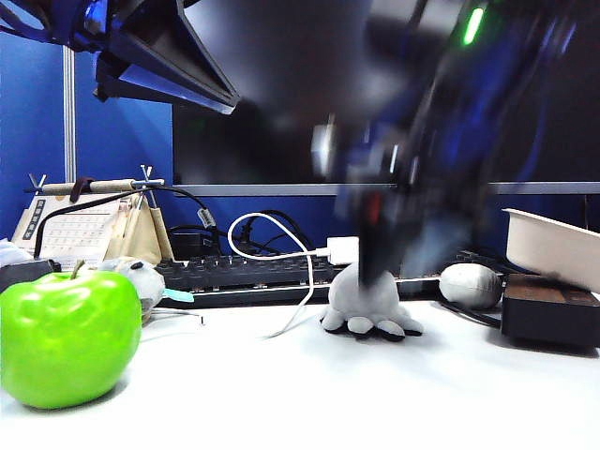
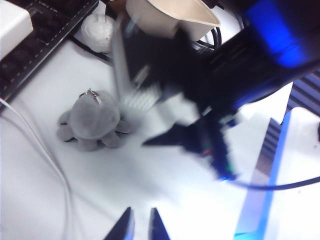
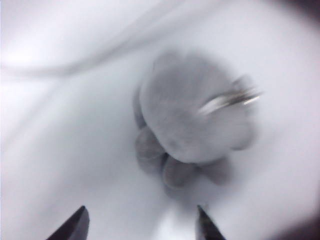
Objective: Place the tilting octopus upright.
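The small grey plush octopus (image 1: 366, 302) stands on the white table in front of the keyboard, dome up and tentacles spread, black showing under their tips. It also shows in both wrist views (image 2: 92, 117) (image 3: 190, 120), with a metal ring on its head. My right gripper (image 3: 142, 220) hovers just over it, part open, with nothing between its fingers; the right arm (image 1: 412, 141) is motion-blurred above the toy. My left gripper (image 2: 140, 220) hangs off to the side of the octopus, well apart from it, its fingers together but for a thin slit and empty.
A big green apple (image 1: 66, 337) sits front left. Behind the octopus lie a black keyboard (image 1: 253, 274) and a white cable (image 1: 305, 281). To the right are a smooth grey lump (image 1: 471, 284), a black box (image 1: 548, 314) and a white tray (image 1: 553, 246).
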